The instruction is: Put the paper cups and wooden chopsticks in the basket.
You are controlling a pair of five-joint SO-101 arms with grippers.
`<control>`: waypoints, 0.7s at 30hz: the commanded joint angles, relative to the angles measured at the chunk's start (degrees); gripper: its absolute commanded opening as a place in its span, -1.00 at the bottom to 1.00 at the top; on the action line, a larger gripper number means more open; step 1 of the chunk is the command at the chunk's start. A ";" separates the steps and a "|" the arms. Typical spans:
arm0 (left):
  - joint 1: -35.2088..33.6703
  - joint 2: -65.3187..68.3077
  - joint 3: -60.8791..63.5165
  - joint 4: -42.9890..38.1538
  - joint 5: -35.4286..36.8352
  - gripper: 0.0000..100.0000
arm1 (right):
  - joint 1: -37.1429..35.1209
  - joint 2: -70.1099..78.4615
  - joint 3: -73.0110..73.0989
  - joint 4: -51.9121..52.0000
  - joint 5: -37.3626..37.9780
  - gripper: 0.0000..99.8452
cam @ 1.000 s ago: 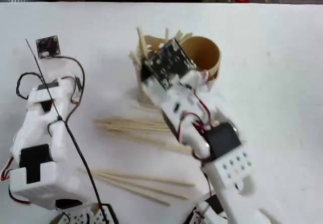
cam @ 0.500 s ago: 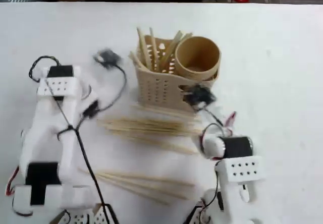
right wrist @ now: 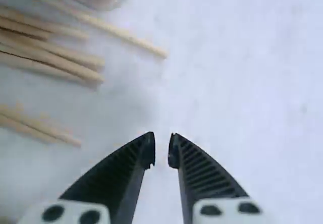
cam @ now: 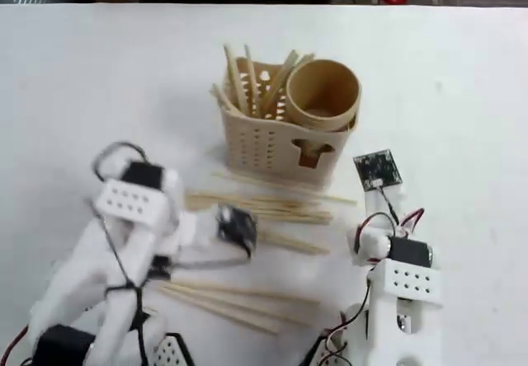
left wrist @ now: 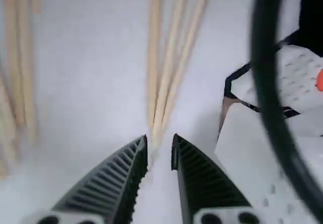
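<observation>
White table [cam: 462, 69] bears a basket [cam: 264, 147] holding a paper cup [cam: 323, 94] and leaning sticks, with loose chopsticks [left wrist: 164, 82] ending just ahead of the left gripper [left wrist: 160, 138], its empty jaws narrowly parted, like those of the right gripper [right wrist: 161, 151] nearby.

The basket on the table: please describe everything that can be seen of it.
The basket is cream and plastic-looking, with walls of small holes and a cut-out handle. It stands upright on the white table. A brown paper cup sits in one end; several wooden chopsticks lean in the other.
</observation>
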 commanded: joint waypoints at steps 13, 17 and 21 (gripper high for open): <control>21.32 -13.93 23.74 -28.84 8.35 -0.57 | 4.35 -0.57 1.58 -6.73 -0.88 -0.87; 21.41 -13.93 26.37 -35.87 12.75 -0.57 | 4.35 -0.57 1.58 -6.64 -0.88 -0.87; 20.09 -14.11 26.37 -38.59 16.79 -0.57 | 4.35 -0.57 1.58 -6.64 -0.88 -0.87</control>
